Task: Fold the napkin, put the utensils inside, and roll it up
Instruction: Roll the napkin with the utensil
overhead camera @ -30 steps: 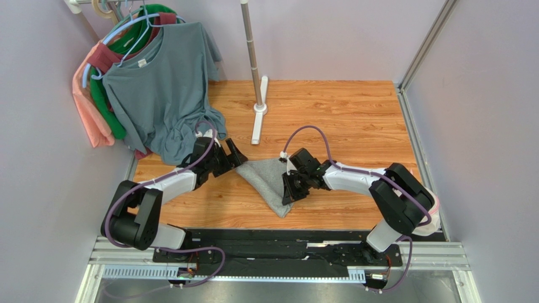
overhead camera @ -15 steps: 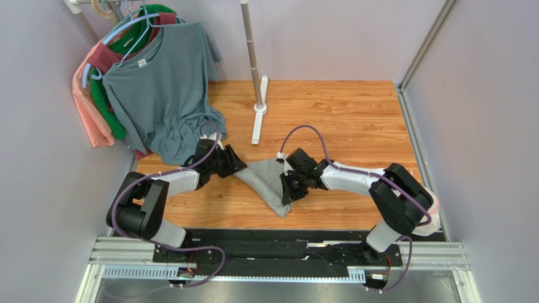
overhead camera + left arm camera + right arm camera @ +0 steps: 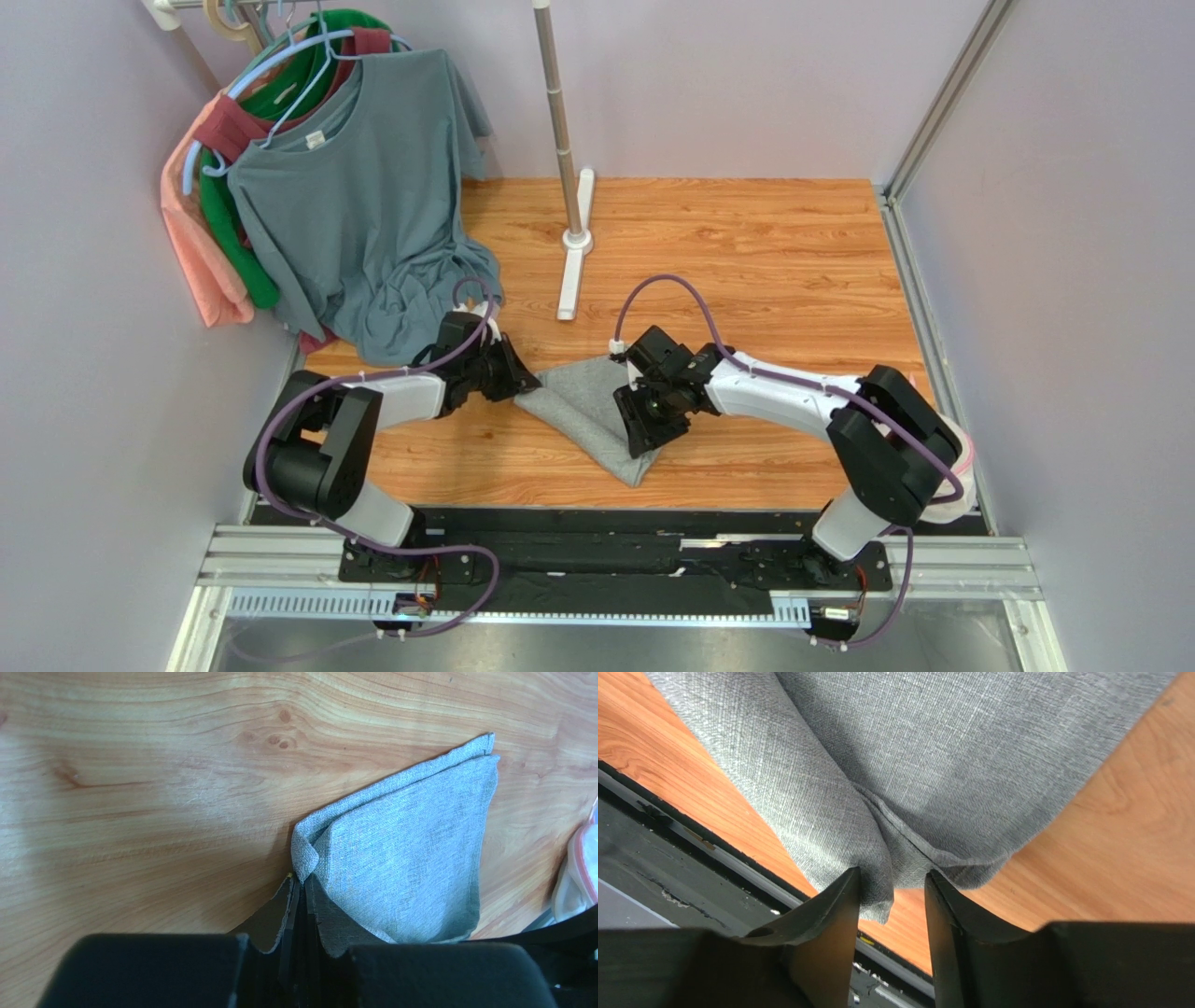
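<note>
The napkin (image 3: pixel 586 409) lies folded into a rough triangle on the wooden table, one point toward the near edge. My left gripper (image 3: pixel 522 380) is at its left corner; in the left wrist view the jaws (image 3: pixel 303 880) pinch a small fold of the grey napkin (image 3: pixel 407 847). My right gripper (image 3: pixel 638 422) hovers over the napkin's right part. In the right wrist view it (image 3: pixel 892 876) stands open, and the napkin (image 3: pixel 934 749) ends in a tip just past the left finger (image 3: pixel 836 910). The utensils are out of view.
Several shirts on hangers (image 3: pixel 351 196) droop onto the table's back left. A metal pole on a white foot (image 3: pixel 572 245) stands at the back centre. A white bag (image 3: pixel 957 462) with a pink rim sits by the right arm's base. The black rail (image 3: pixel 682 840) runs along the near edge.
The left gripper came down to the napkin's left corner and closed on it. The right gripper opened, letting go of the cloth, and shifted slightly left.
</note>
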Robot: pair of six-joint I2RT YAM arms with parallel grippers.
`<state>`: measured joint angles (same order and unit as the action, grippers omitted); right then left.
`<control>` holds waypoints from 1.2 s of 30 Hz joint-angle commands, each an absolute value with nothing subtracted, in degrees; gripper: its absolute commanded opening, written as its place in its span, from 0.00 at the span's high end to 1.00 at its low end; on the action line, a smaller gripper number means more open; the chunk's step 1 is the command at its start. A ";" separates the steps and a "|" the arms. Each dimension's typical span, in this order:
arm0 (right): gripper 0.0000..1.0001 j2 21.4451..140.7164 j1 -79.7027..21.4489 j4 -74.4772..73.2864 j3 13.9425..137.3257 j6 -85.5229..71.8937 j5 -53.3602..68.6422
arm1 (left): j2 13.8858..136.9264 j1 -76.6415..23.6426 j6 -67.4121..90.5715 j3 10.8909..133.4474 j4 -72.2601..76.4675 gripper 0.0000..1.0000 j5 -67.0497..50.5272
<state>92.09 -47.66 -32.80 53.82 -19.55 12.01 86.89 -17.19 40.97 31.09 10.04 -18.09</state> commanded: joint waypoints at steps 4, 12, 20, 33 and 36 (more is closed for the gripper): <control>0.51 84.99 -52.02 -36.31 61.17 -14.25 6.60 | 89.12 -16.96 36.91 31.90 9.23 0.88 -19.07; 0.46 89.03 -60.19 -25.76 61.44 -5.55 -6.57 | 89.56 -16.96 36.91 31.90 10.02 0.88 -19.60; 0.43 95.62 -63.72 -17.76 61.78 -1.50 -11.43 | 89.91 -17.05 36.74 32.08 10.02 0.88 -19.78; 0.46 101.34 -64.86 -17.84 61.61 -4.74 -7.65 | 90.97 -16.96 36.47 33.05 9.49 0.88 -19.60; 0.49 102.65 -64.86 -17.93 61.00 -5.53 -7.65 | 90.97 -16.96 36.39 33.13 9.32 0.88 -19.51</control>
<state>101.23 -64.47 -19.77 60.31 -3.64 -8.38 89.49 -17.15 38.76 32.49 11.86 -20.97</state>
